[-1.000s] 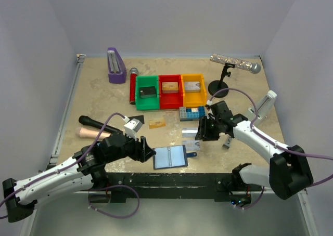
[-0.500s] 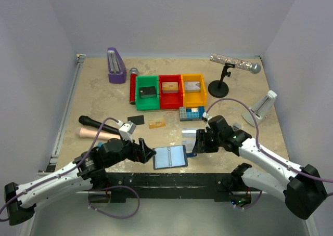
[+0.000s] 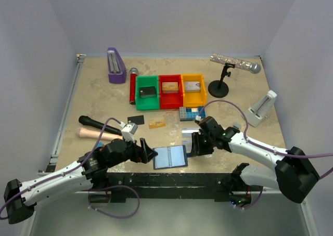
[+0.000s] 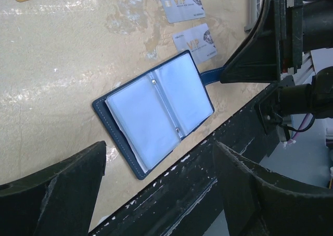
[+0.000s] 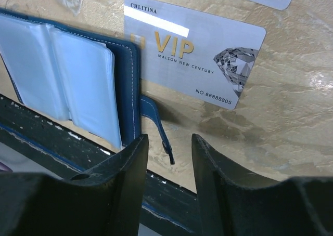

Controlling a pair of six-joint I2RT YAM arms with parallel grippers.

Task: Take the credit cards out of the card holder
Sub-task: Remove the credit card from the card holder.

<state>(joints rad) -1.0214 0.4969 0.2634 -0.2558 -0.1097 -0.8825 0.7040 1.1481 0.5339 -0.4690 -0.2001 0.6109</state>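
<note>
Lying open at the near edge of the beige surface (image 3: 99, 101), the navy-blue folding card holder (image 3: 170, 156) runs lengthwise between my wide-spread, empty left claw (image 3: 151, 153) and my half-open, empty right claw (image 3: 194, 145), poised over its snap tab (image 5: 153, 119).

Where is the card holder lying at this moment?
In the top view the card holder lies open near the front edge of the table, between the left gripper and the right gripper, with a silver VIP card at its right side.
</note>
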